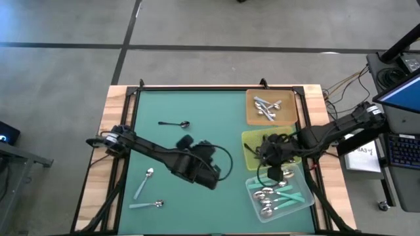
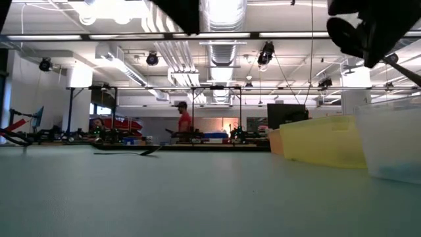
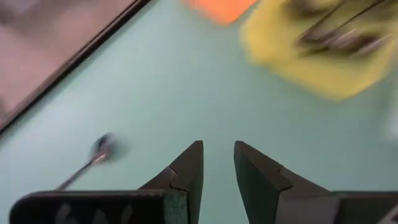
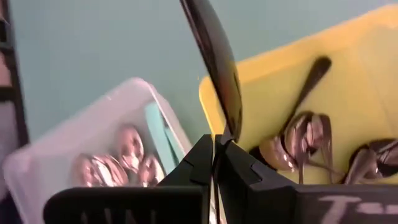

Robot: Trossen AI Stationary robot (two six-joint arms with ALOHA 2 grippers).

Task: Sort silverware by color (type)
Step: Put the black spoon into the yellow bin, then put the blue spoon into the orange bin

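Note:
My right gripper (image 4: 214,149) is shut on a dark spoon (image 4: 217,68) above the yellow tray (image 1: 252,141), which holds more dark spoons (image 4: 298,143). In the high view this gripper (image 1: 271,157) hangs between the yellow tray and the clear tray (image 1: 303,187), which holds teal-handled spoons (image 1: 285,193). My left gripper (image 3: 217,158) is open with nothing between its fingers, above the mat's middle (image 1: 199,147). One dark spoon (image 1: 174,124) and two teal-handled spoons (image 1: 144,183) (image 1: 146,205) lie flat on the green mat. Silver spoons (image 1: 268,108) lie in the orange tray (image 1: 252,117). My right gripper pinches the dark spoon by its neck (image 4: 229,127) between its two fingers. The bowl of the spoon sticks out past the fingertips. The fingers slant downward over the yellow tray's edge. The spoon is lifted clear of the tray.
The three trays stand in a row along the mat's right side. A black frame (image 1: 197,87) runs along the mat's far edge. Cables loop off both wrists (image 1: 226,160). Bare mat lies between the left gripper and the trays. A person stands far behind the table (image 2: 185,122).

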